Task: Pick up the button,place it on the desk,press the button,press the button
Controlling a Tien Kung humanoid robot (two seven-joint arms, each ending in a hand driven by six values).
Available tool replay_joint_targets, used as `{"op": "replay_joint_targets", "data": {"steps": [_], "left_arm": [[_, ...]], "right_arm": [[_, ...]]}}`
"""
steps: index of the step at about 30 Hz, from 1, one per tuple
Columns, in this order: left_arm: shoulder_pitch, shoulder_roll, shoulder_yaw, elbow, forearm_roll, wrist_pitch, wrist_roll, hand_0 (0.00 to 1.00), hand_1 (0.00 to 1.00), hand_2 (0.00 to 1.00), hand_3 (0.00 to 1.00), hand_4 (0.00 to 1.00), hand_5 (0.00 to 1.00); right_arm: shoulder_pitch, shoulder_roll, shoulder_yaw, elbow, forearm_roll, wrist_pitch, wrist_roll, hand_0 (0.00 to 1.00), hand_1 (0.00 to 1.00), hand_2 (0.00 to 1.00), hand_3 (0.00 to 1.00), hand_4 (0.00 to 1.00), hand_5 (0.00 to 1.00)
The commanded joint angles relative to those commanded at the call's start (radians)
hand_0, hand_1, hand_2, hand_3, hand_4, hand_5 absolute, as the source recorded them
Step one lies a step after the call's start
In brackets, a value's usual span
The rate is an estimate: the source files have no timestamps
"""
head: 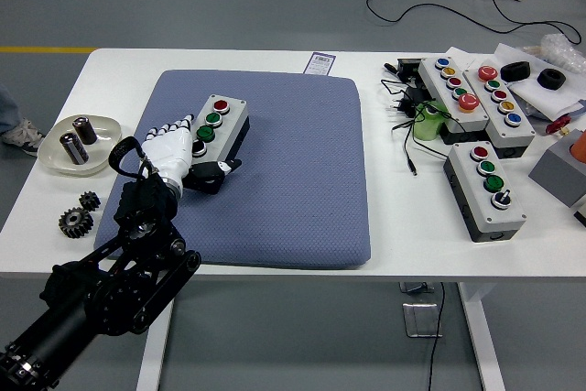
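Observation:
A grey button box (224, 123) with a red, two green and a black button in a row lies on the blue pad (293, 171), left of its middle. My left hand (186, 147) rests on the pad against the box's near left end. Its white fingers (168, 128) are spread beside the box and hold nothing. The thumb (222, 169) points right, just below the box's near end. All the buttons show uncovered. The right hand is out of sight.
A pale dish (55, 139) with two metal cylinders and two dark gears (75, 217) sit left of the pad. At the right stand three more button boxes (485, 190) (453, 89) (502, 103), a green object (426, 122), black cables and small parts.

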State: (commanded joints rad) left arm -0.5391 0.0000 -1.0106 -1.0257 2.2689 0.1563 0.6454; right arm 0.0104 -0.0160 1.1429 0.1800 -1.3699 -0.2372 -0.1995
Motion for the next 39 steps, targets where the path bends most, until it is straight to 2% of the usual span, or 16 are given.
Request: {"op": "replay_joint_targets", "data": {"steps": [5, 6, 11, 12, 17, 18, 23, 24, 29, 30, 35, 36, 39], "left_arm": [[-0.012, 0.000, -0.005, 0.023, 0.000, -0.002, 0.000, 0.934, 0.998, 0.998, 0.998, 0.998, 0.649], [-0.015, 0.000, -0.005, 0.026, 0.000, -0.007, 0.000, 0.842, 0.994, 0.998, 0.998, 0.978, 0.582], [-0.028, 0.000, -0.003, 0.042, 0.000, -0.021, 0.000, 0.842, 0.994, 0.998, 0.998, 0.978, 0.582], [-0.029, 0.000, -0.003, 0.043, 0.000, -0.024, 0.000, 0.571, 0.773, 0.951, 0.957, 0.835, 0.382], [-0.033, 0.000, 0.006, 0.045, 0.000, -0.028, 0.000, 0.571, 0.773, 0.951, 0.957, 0.835, 0.382], [-0.034, 0.000, 0.008, 0.046, 0.000, -0.027, 0.000, 0.506, 0.540, 0.638, 0.654, 0.640, 0.149], [-0.039, 0.000, 0.019, 0.067, 0.000, -0.014, 0.000, 0.506, 0.540, 0.638, 0.654, 0.640, 0.149], [-0.039, 0.000, 0.020, 0.071, 0.000, -0.011, 0.000, 0.335, 0.363, 0.427, 0.457, 0.465, 0.002], [-0.042, 0.000, 0.024, 0.092, 0.000, 0.008, 0.000, 0.335, 0.363, 0.427, 0.457, 0.465, 0.002], [-0.042, 0.000, 0.025, 0.095, 0.000, 0.012, 0.000, 0.264, 0.273, 0.331, 0.375, 0.312, 0.002], [-0.044, 0.000, 0.029, 0.103, 0.000, 0.041, 0.000, 0.264, 0.273, 0.331, 0.375, 0.312, 0.002], [-0.045, 0.000, 0.030, 0.104, 0.000, 0.056, 0.000, 0.225, 0.232, 0.279, 0.314, 0.241, 0.002], [-0.049, 0.007, 0.036, 0.105, 0.000, 0.074, -0.002, 0.225, 0.232, 0.279, 0.314, 0.241, 0.002]], "right_arm": [[0.001, 0.000, 0.001, 0.000, -0.004, 0.000, 0.000, 0.673, 0.658, 0.674, 0.624, 0.310, 0.173], [0.001, 0.000, 0.002, 0.000, -0.005, 0.001, -0.001, 0.673, 0.658, 0.674, 0.624, 0.310, 0.173], [0.002, 0.001, 0.003, 0.000, -0.008, 0.001, 0.000, 0.673, 0.658, 0.674, 0.624, 0.310, 0.173], [0.002, 0.001, 0.003, 0.000, -0.008, 0.001, 0.000, 0.673, 0.658, 0.674, 0.624, 0.310, 0.173], [0.000, 0.001, 0.006, 0.000, -0.013, 0.001, 0.000, 0.673, 0.658, 0.674, 0.624, 0.310, 0.173], [0.000, 0.000, 0.006, 0.000, -0.013, 0.001, 0.000, 0.673, 0.658, 0.674, 0.624, 0.310, 0.173], [-0.002, -0.001, 0.010, 0.000, -0.022, 0.000, -0.001, 0.673, 0.658, 0.674, 0.624, 0.310, 0.173], [-0.002, -0.001, 0.011, 0.000, -0.024, 0.000, -0.001, 0.673, 0.658, 0.674, 0.624, 0.310, 0.173], [-0.002, -0.002, 0.013, 0.000, -0.026, -0.001, -0.002, 0.673, 0.658, 0.674, 0.624, 0.310, 0.173], [-0.001, -0.002, 0.013, 0.000, -0.027, -0.001, -0.002, 0.673, 0.658, 0.674, 0.624, 0.310, 0.173], [0.001, -0.002, 0.017, 0.000, -0.031, -0.002, -0.003, 0.673, 0.658, 0.674, 0.624, 0.310, 0.173], [0.001, -0.002, 0.017, 0.000, -0.031, -0.002, -0.003, 0.673, 0.658, 0.674, 0.624, 0.310, 0.173], [0.001, -0.002, 0.018, 0.000, -0.031, -0.002, -0.004, 0.673, 0.658, 0.674, 0.624, 0.310, 0.173]]}}
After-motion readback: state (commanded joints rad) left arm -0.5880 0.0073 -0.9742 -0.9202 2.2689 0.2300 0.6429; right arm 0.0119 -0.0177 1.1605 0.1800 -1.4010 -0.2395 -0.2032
